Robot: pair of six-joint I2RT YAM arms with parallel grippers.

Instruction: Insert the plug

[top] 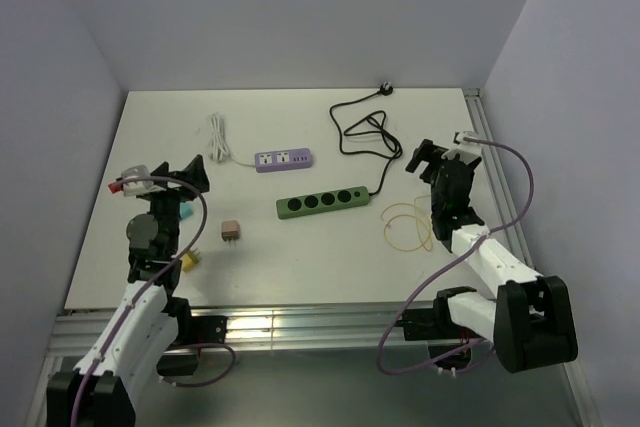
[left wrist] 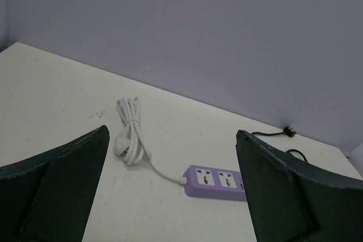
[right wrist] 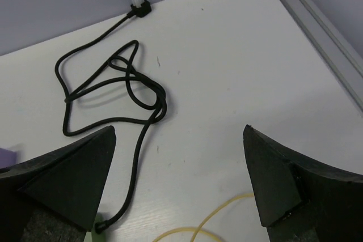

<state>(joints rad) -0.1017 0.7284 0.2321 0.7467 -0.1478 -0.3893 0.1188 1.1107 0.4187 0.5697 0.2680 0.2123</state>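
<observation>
Looking over both wrists, I see the left gripper and the right gripper with fingers spread wide, nothing between them. I take the small tan block-shaped plug as the one to insert. It lies loose on the table, off to the right of the left jaws and back toward that arm's base, so outside the left wrist view. It is too small for me to read its long axis. The left arm is clearly nearer.

Ahead of the left jaws and to their right lies the purple plastic power strip, long axis crosswise. The long green plastic power strip lies between the two arms, also crosswise, slightly tilted.

My count: three loose plugs, two strips, one black rubber cable, one white coiled cord, and one tangle of thin yellow loops.
</observation>
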